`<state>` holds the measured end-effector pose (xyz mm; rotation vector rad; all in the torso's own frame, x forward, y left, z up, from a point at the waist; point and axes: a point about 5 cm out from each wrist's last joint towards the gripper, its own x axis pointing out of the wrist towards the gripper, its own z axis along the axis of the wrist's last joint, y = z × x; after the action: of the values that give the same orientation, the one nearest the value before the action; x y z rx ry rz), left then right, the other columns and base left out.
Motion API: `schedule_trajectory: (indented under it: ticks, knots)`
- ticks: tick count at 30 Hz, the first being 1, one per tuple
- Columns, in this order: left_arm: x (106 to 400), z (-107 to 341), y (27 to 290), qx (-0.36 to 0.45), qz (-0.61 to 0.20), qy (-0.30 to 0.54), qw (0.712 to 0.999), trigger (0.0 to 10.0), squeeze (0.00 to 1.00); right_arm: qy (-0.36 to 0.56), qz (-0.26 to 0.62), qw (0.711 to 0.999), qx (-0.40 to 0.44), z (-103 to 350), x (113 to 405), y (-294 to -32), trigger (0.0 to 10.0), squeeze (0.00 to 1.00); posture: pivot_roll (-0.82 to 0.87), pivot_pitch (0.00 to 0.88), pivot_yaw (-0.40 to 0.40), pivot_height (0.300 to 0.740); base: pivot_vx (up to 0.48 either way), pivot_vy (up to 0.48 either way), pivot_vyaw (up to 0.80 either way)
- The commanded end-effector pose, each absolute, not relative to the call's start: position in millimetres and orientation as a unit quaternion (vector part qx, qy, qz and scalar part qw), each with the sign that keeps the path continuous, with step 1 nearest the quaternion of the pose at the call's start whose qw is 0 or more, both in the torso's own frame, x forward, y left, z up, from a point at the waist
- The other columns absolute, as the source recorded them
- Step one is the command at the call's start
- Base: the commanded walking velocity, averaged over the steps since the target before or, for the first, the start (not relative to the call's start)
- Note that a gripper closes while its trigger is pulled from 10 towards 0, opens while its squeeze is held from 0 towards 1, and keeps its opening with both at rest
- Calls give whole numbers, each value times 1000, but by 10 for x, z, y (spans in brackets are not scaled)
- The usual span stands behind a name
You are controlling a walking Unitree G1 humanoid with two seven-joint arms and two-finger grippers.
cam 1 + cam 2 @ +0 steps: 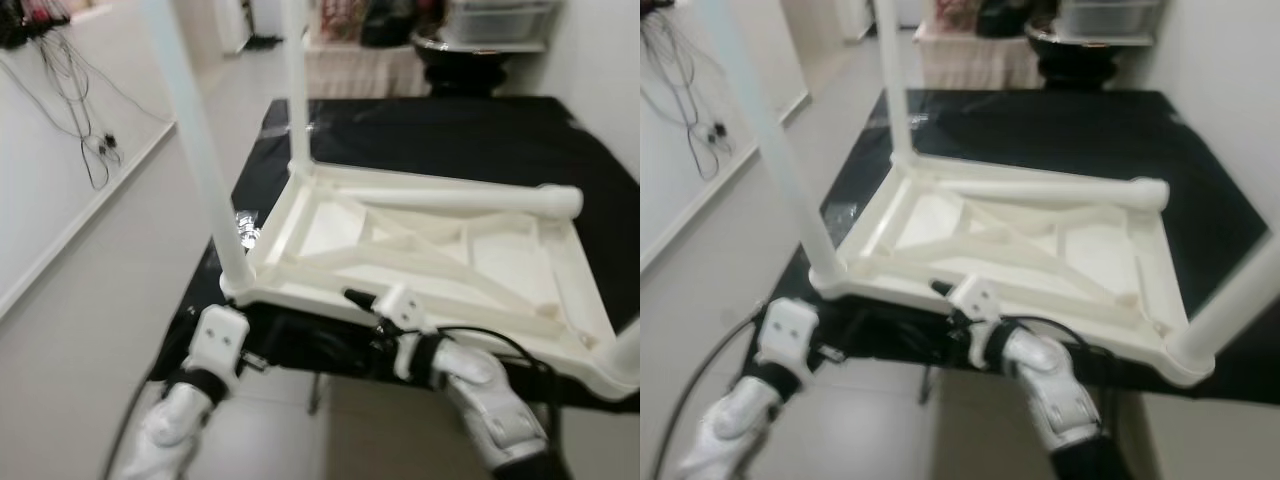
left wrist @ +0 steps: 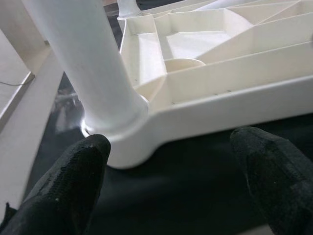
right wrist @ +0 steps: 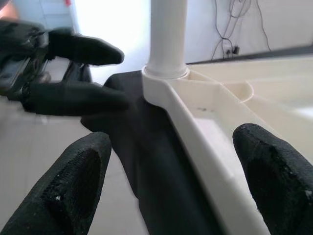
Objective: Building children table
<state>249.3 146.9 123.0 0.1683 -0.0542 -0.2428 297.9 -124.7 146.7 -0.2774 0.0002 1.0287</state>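
Left eye view: white children table [image 1: 430, 250] lies upside down at frame centre on a black-covered bench [image 1: 480, 140]. Three legs stand upright; a loose leg [image 1: 460, 198] lies across the underside. Left hand [image 1: 222, 338] lower left below the near corner; right hand [image 1: 395, 305] at the near rim, lower centre.

Left wrist view: left hand fingers [image 2: 63, 191] spread wide, holding nothing, facing the corner leg [image 2: 93, 73].

Right wrist view: right hand fingers [image 3: 73, 186] wide apart, straddling the rim [image 3: 205, 142], not gripping.
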Motion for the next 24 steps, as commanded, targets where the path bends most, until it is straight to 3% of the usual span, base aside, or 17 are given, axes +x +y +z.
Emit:
schedule_trajectory:
  ticks: [1,4,8,16,19,24]
  knots:
    - [2459,1220,1438,79,-126,-21,989,10000,0,10,507,842,-186,1571,3006,-1342,10000,0,-19,145,4,740,0,0,0]
    - [2451,1212,1441,73,-123,-17,990,10000,0,16,509,834,-213,1634,3048,-1362,10000,0,-18,147,4,740,0,0,0]
    - [2446,1202,1433,66,-122,-13,990,10000,0,70,540,794,-268,1757,3128,-1344,10000,0,-17,150,1,740,0,0,0]
    - [2439,1196,1419,64,-126,-11,990,10000,0,105,566,770,-277,1851,3187,-1305,10000,0,-14,151,1,740,0,0,0]
    - [2415,1183,1389,62,-144,-6,988,10000,0,168,572,744,-302,1888,3251,-1409,10000,0,-11,153,-3,740,0,0,0]
    - [2370,1164,1359,60,-154,-1,986,10000,0,231,502,756,-350,1943,3453,-1702,10000,0,-8,156,-15,740,0,0,0]
